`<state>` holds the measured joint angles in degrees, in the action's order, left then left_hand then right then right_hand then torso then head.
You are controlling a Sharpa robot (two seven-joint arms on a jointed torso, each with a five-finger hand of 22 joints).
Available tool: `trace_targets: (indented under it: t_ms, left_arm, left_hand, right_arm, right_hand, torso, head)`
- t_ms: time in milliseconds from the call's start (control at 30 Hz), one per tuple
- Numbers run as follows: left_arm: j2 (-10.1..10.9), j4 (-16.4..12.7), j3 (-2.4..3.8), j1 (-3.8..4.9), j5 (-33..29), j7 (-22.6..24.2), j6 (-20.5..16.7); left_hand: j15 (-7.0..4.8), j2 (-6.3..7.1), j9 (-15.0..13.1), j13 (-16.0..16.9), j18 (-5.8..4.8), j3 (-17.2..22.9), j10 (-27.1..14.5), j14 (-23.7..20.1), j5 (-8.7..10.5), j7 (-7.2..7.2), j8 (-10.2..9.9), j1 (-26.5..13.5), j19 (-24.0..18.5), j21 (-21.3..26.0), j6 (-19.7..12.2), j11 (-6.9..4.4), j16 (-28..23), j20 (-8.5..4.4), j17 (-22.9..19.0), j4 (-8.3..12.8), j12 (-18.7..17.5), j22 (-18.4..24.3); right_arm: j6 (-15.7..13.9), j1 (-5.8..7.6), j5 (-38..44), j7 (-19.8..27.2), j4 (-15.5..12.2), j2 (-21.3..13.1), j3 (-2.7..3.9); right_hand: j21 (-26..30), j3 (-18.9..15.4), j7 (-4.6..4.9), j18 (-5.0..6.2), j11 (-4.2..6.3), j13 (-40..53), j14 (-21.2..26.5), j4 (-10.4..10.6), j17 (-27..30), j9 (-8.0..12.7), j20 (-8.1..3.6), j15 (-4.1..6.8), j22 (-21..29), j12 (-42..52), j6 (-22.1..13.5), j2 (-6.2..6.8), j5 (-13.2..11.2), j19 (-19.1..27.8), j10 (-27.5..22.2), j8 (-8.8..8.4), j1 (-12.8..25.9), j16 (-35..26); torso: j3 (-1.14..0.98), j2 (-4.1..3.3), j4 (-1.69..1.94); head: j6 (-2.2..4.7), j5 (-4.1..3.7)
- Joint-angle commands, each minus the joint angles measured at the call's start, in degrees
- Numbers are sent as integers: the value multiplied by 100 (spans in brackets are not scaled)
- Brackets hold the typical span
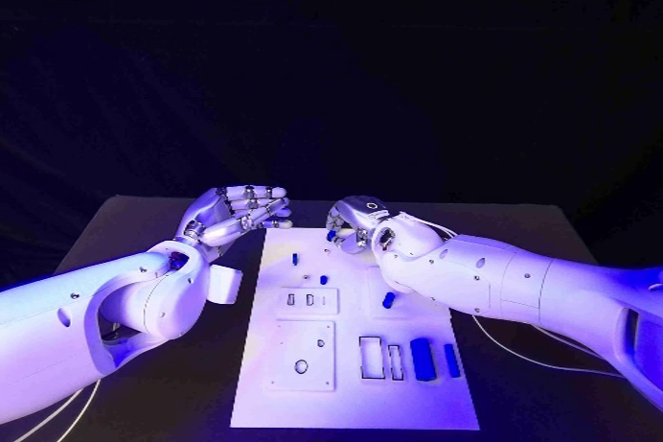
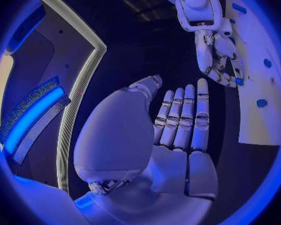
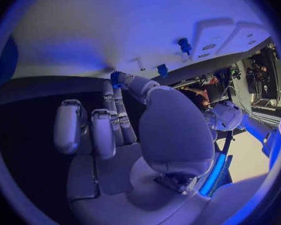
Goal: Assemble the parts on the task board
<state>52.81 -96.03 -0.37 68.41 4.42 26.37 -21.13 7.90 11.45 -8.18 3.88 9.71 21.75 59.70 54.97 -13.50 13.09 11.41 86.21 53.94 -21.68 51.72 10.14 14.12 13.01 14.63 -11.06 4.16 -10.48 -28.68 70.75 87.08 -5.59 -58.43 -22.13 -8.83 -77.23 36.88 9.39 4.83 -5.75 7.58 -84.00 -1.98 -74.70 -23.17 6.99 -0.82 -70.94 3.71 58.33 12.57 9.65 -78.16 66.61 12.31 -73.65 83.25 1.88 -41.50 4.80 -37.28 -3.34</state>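
While the silver right hand pinches a small blue plastic part above the white task board's top edge for insertion, the silver left hand waits upper-left, fingers apart, empty.

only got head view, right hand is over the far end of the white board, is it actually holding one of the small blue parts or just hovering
Observer: Holding. In the right wrist view the silver right hand pinches a small blue part between its thumb tip and a fingertip.
Operator: ok and the left one, anything in the palm, i only see its back
Observer: Nothing. The left wrist view shows the silver left hand with a bare palm and its fingers stretched out straight.
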Motion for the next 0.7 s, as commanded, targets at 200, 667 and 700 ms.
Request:
trace_targets:
  t_ms: [200,667,700]
  left_arm:
    - [-14,-2,6,21,-6,7,117]
    - [30,19,5,21,-17,8,122]
    - [34,24,5,21,-18,9,124]
  left_hand:
    - [-14,-30,-10,3,43,9,33,-30,40,2,9,-44,-24,-15,-9,2,-11,-21,9,36,-26,-8]
    - [-12,-29,-10,2,41,9,27,-36,43,3,8,-50,-32,-20,-15,3,-15,-20,13,39,-30,-12]
    - [-12,-29,-10,2,41,9,27,-36,43,3,8,-50,-32,-20,-15,3,-15,-20,13,39,-30,-12]
  right_arm:
    - [90,16,-9,47,0,-4,-2]
    - [-80,151,-216,-5,-921,-894,30]
    - [-99,174,-267,4,-1035,-1013,37]
  right_hand:
    - [624,-214,63,130,-110,-225,-110,6,658,15,88,-118,765,16,-401,162,4,488,-705,-282,48,-362]
    - [490,-508,42,65,-57,-259,-199,57,460,7,54,-75,503,325,-414,83,90,237,-462,-373,-32,-239]
    - [372,-474,34,32,-28,-232,-230,87,359,12,41,-57,344,408,-430,86,107,134,-268,-396,-3,-176]
  torso:
    - [2,2,-5]
    - [-5,26,-70]
    - [-3,33,-88]
  head:
    - [1,2]
    - [42,-17]
    - [37,-19]
